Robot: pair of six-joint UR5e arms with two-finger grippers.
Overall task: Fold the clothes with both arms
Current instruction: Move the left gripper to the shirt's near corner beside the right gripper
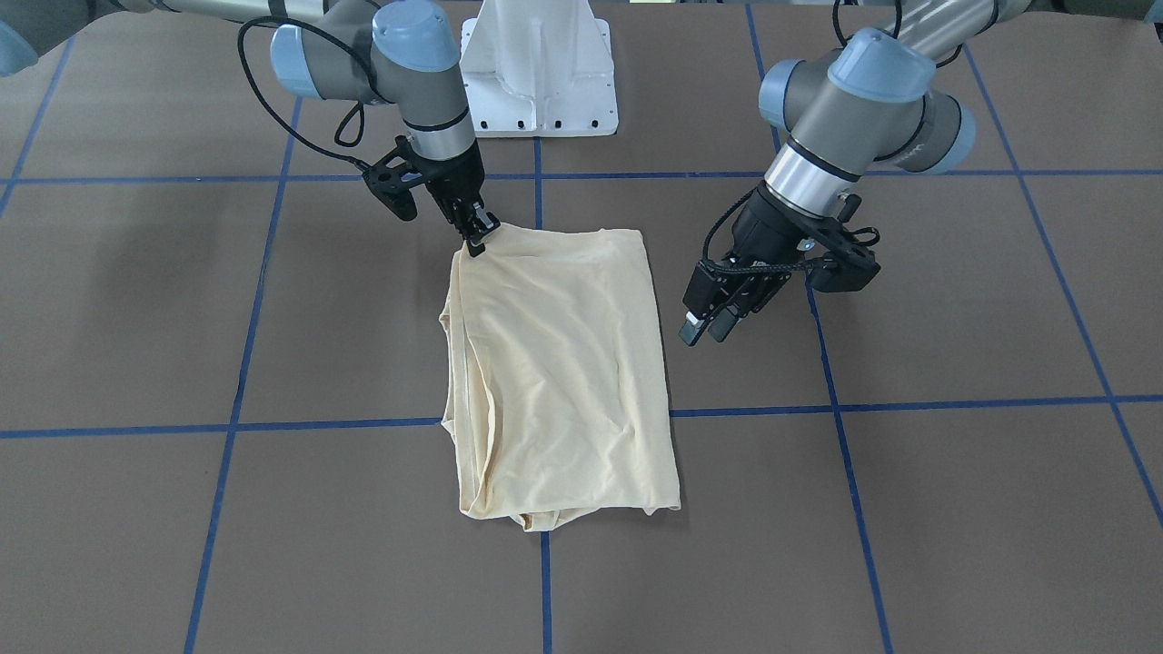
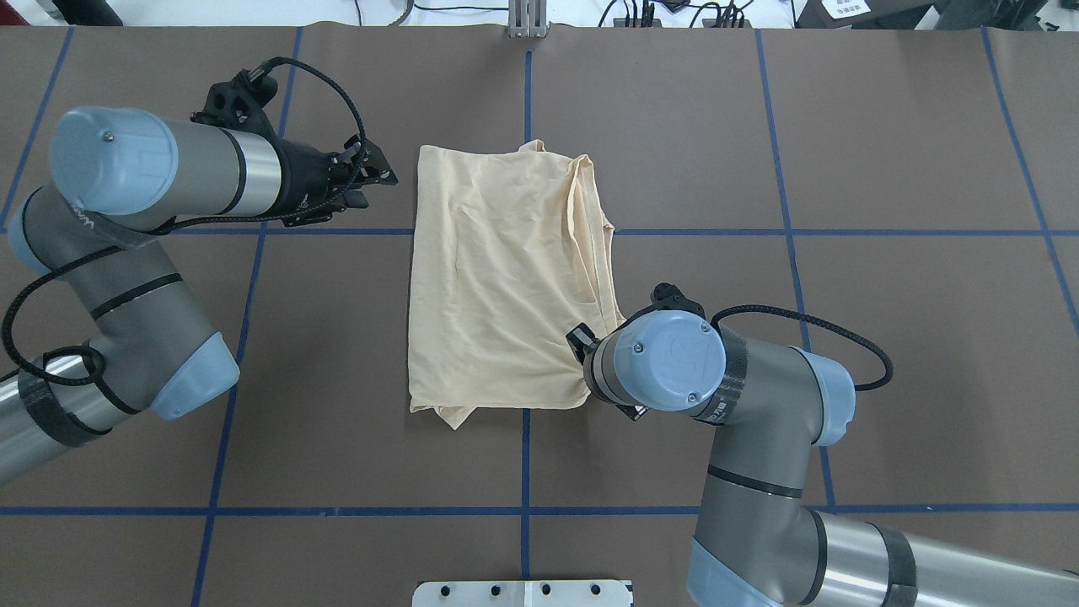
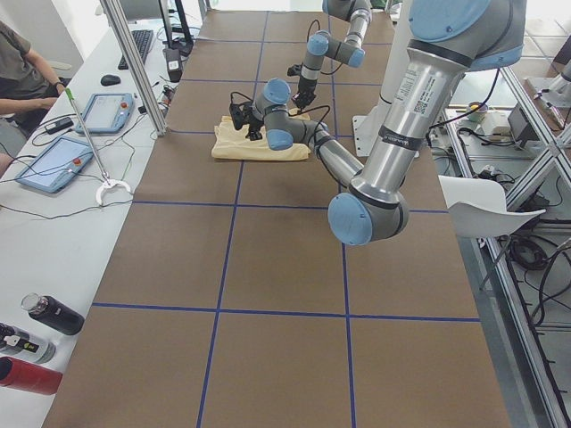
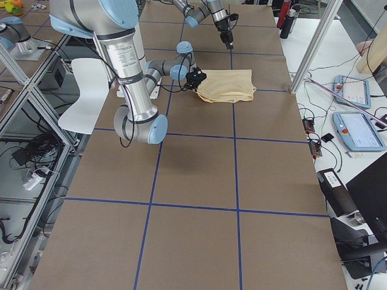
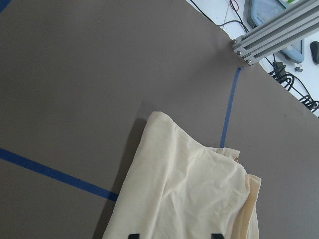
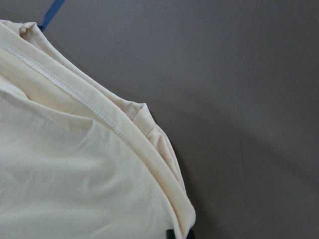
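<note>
The pale cream-yellow shirt point(image 1: 563, 363) point(image 2: 497, 287) lies folded into a rough rectangle in the middle of the brown table, plain side up, with no print showing. My right gripper point(image 1: 477, 243) is shut on the shirt's corner nearest the robot, and that corner is pulled up slightly. The right wrist view shows the hemmed cloth point(image 6: 75, 174) reaching down to a dark fingertip point(image 6: 172, 234). My left gripper point(image 1: 707, 329) point(image 2: 375, 187) hovers open beside the shirt's opposite long edge, apart from it. Its two fingertips point(image 5: 132, 235) stand partly apart over the bare table.
The white pedestal base point(image 1: 539, 73) stands at the robot's edge of the table. Blue tape lines point(image 2: 523, 472) cross the table. An aluminium post point(image 5: 274, 30) stands at the far edge. A person point(image 3: 22, 71) sits at a side bench with tablets point(image 3: 53, 160) and bottles point(image 3: 49, 314).
</note>
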